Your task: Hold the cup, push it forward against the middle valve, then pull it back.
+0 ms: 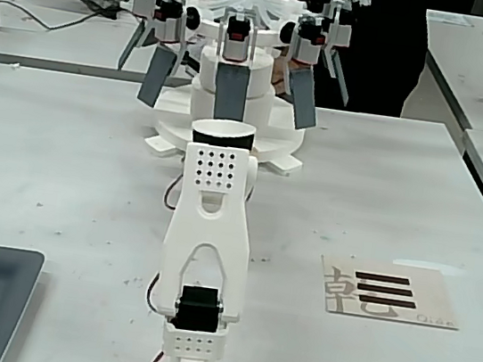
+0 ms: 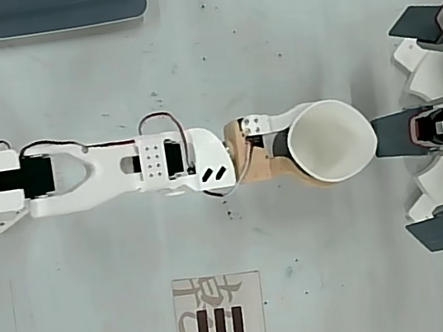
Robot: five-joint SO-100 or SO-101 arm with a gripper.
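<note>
In the overhead view, going left to right: one white arm, one tool clenched around one cup, then three grey valves, the middle valve touching the cup's squeezed white rim. One card on the counter bears a Chinese character and three black bars; one dark tray lies at the top edge. The cup's wall looks black in the fixed view.

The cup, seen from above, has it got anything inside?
No, in the overhead view the cup shows only a bare white interior while the tool grips it.
</note>
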